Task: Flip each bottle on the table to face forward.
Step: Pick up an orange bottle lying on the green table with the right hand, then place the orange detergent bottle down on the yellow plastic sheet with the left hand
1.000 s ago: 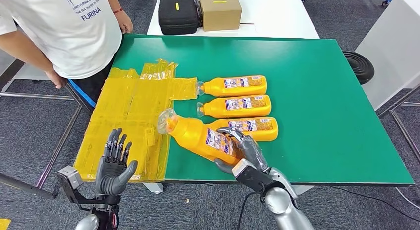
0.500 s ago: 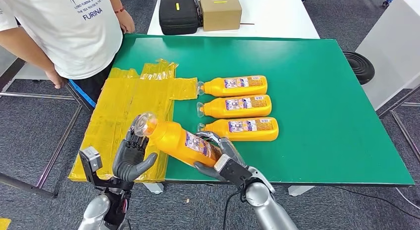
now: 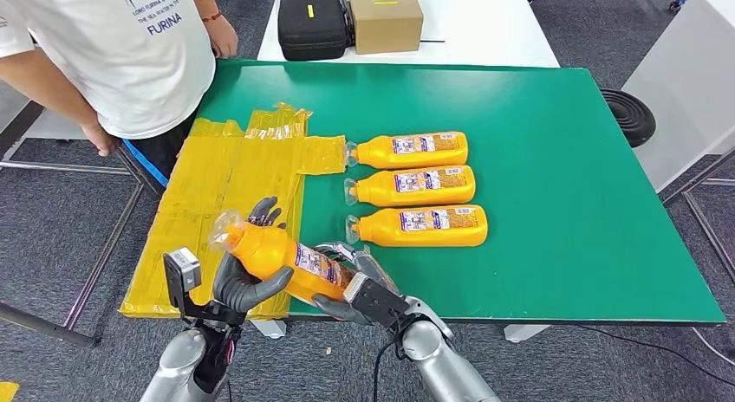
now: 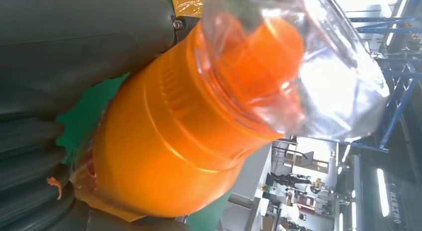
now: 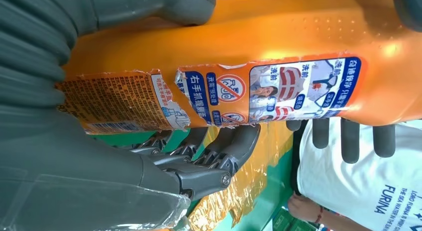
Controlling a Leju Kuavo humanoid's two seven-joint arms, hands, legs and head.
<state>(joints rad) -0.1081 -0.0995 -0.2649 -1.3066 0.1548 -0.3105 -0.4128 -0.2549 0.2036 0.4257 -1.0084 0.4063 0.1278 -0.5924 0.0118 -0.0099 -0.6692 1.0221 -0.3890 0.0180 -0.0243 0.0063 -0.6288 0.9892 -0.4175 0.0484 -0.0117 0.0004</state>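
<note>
The right hand grips one bottle point(image 3: 286, 262) by the tabletop point(image 3: 555, 159) edge: left hand point(image 3: 243, 276) near its cap, right hand point(image 3: 355, 285) at its base.

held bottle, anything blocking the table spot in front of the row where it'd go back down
Nothing visible. The held bottle is gripped by the right hand; the green table on the robot's side of the three lying bottles is bare.
</note>
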